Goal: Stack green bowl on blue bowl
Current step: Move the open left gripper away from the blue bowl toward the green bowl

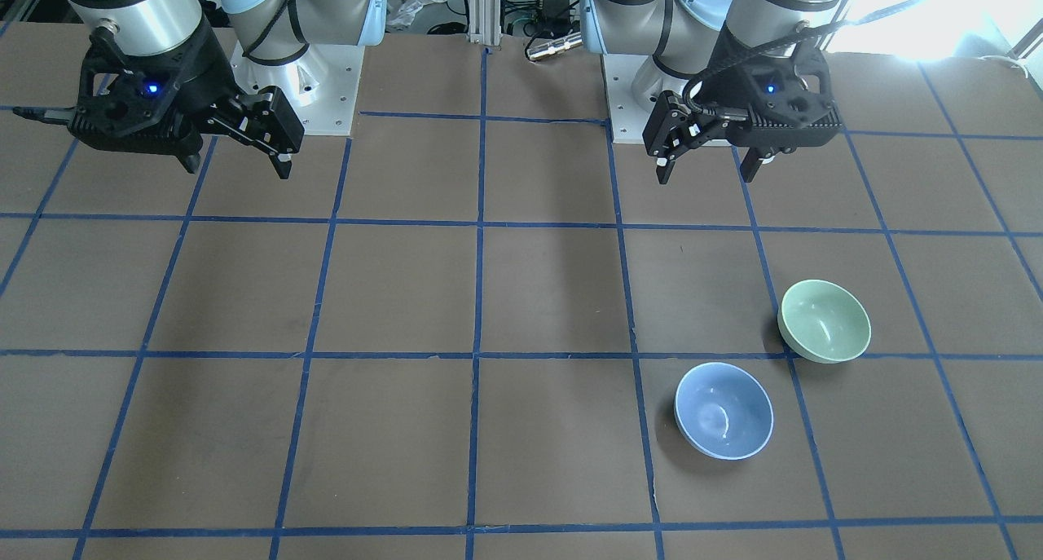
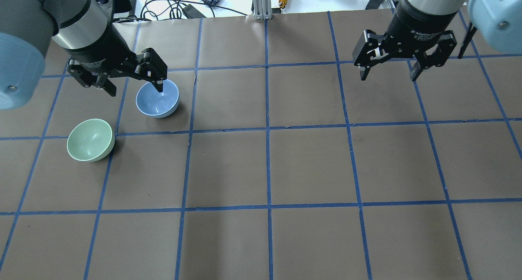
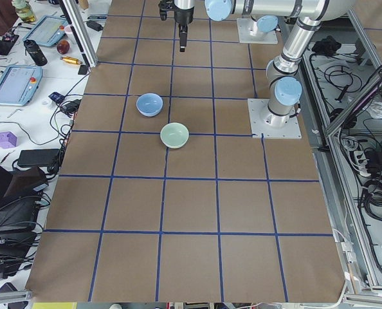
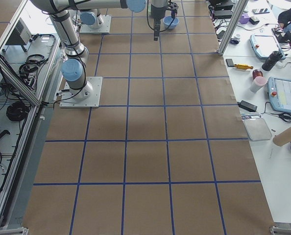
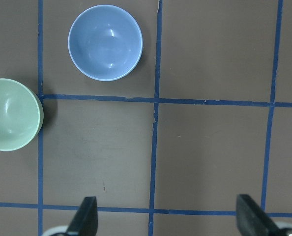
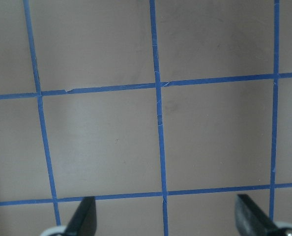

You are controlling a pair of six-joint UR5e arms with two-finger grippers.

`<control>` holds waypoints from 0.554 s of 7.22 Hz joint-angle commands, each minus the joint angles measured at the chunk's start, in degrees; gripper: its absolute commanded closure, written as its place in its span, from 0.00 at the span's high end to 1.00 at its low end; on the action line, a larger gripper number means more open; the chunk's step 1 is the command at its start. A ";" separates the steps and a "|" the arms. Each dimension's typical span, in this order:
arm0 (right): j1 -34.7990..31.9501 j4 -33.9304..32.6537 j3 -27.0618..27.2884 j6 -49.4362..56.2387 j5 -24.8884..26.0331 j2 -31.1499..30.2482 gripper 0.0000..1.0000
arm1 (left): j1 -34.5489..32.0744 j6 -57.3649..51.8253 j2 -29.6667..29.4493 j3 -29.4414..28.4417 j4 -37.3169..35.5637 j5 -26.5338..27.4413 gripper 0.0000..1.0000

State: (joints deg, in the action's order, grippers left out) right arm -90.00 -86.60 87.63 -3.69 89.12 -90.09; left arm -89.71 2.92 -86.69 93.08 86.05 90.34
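The green bowl (image 1: 825, 321) (image 2: 90, 140) (image 3: 175, 135) stands upright and empty on the brown table. The blue bowl (image 1: 723, 411) (image 2: 157, 98) (image 3: 149, 104) stands upright and empty close beside it, apart from it and farther from the robot. My left gripper (image 1: 706, 173) (image 2: 136, 91) is open and empty, held high above the table on the robot's side of both bowls. Its wrist view shows the blue bowl (image 5: 105, 42) at top left and the green bowl (image 5: 11, 114) at the left edge. My right gripper (image 1: 239, 169) (image 2: 388, 77) (image 6: 165, 219) is open and empty over bare table.
The table (image 2: 310, 166) is brown paper with a blue tape grid. The two arm bases (image 1: 297, 87) (image 1: 644, 95) are bolted at the robot's edge. An aluminium post (image 2: 261, 3) and cables (image 2: 171, 5) lie beyond the far edge. A side bench with tablets (image 3: 14, 84) runs along it.
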 commanded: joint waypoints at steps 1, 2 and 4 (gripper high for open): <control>0.00 -0.06 0.00 0.00 0.00 0.00 1.00 | 0.32 -0.02 -2.50 -1.66 -0.70 -0.17 1.00; 0.00 -0.06 0.00 0.00 0.00 0.00 1.00 | 0.32 -0.11 -4.52 -3.59 -0.70 -0.17 1.00; 0.00 0.03 0.00 0.00 0.00 0.00 1.00 | 4.85 -8.93 -6.38 -3.35 -0.70 1.23 1.00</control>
State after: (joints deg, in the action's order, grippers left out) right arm -90.00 -86.60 87.63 -3.69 89.12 -90.09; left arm -88.19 -0.55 -91.85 89.51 85.33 90.58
